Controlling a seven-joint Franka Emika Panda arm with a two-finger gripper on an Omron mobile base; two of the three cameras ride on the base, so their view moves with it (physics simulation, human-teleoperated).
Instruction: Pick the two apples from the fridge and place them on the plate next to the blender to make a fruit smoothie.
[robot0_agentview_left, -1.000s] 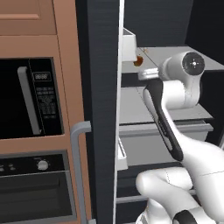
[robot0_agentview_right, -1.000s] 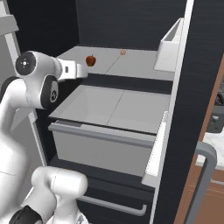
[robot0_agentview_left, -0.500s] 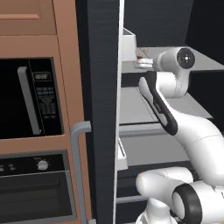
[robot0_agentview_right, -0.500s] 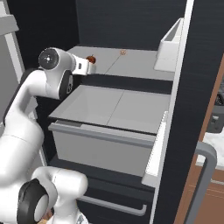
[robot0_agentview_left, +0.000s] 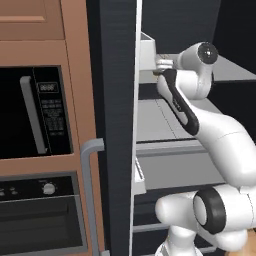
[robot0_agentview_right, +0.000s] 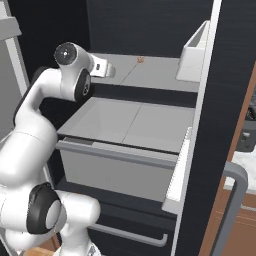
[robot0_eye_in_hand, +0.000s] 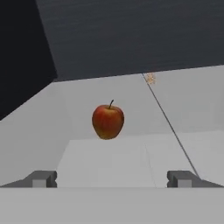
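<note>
The apple (robot0_eye_in_hand: 108, 122) has a smooth, slightly glossy skin. It sits on a fridge shelf (robot0_eye_in_hand: 109, 153) of matt pale grey (plastic, by the look). The arm (robot0_agentview_left: 220, 145) shows glossy white shells with dark joints. Beside the fridge, the cabinet frame (robot0_agentview_left: 79, 90) looks like matt brown wood around a shiny black microwave door (robot0_agentview_left: 30, 115).

Between the wide-spread fingertips (robot0_eye_in_hand: 42, 178) of the pincer (robot0_eye_in_hand: 112, 178) the way ahead lies open along the pale shelf (robot0_eye_in_hand: 87, 109), with only the red apple (robot0_eye_in_hand: 108, 121) standing in that lane, clear of both tips. To the apple's left the dark side wall (robot0_eye_in_hand: 22, 57) of the fridge closes the shelf; the black back wall (robot0_eye_in_hand: 131, 35) ends it behind. Farther back sits a small orange fruit (robot0_agentview_right: 141, 59), well apart. The white door bin (robot0_agentview_right: 192, 55) crowds the shelf's far side, and the grey drawer (robot0_agentview_right: 115, 167) juts out below.
</note>
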